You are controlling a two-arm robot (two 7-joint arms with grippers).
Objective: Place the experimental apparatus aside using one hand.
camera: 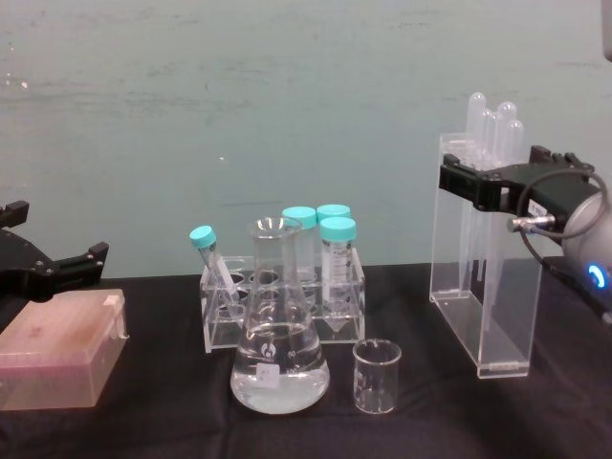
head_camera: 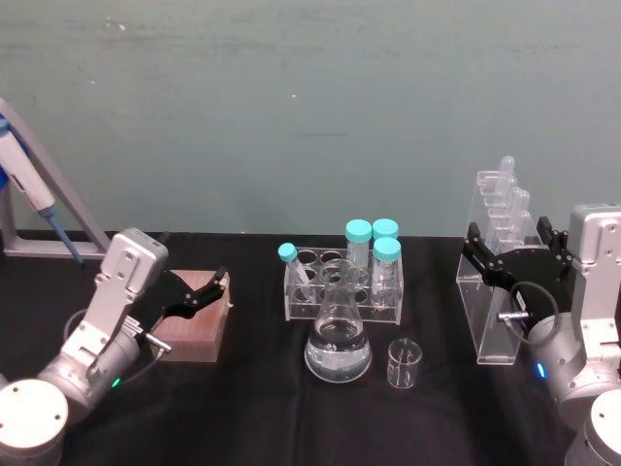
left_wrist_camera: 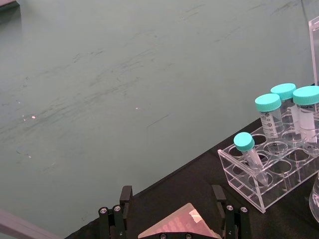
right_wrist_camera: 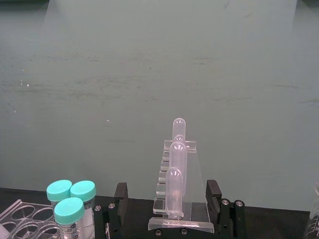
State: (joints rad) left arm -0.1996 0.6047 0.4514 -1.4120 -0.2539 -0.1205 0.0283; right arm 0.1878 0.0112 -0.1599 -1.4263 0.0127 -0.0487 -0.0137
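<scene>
Head view: black tablecloth [head_camera: 243,408] (right gripper [head_camera: 509,245] straddles pipette stand [head_camera: 493,320]) meets teal wall [head_camera: 291,97].

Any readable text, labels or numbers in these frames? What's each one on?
"BIOFIL" (probable, small print): on the teal-capped tube in the rack.
Graduation numbers on the neighbouring tube: too small to read.
Small white mark on the flask: blurred, unreadable.
Nothing else legible.

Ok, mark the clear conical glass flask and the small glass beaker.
clear conical glass flask [camera: 279,382], chest view, its liquid-filled belly.
small glass beaker [camera: 376,380], chest view, its side wall.
</scene>
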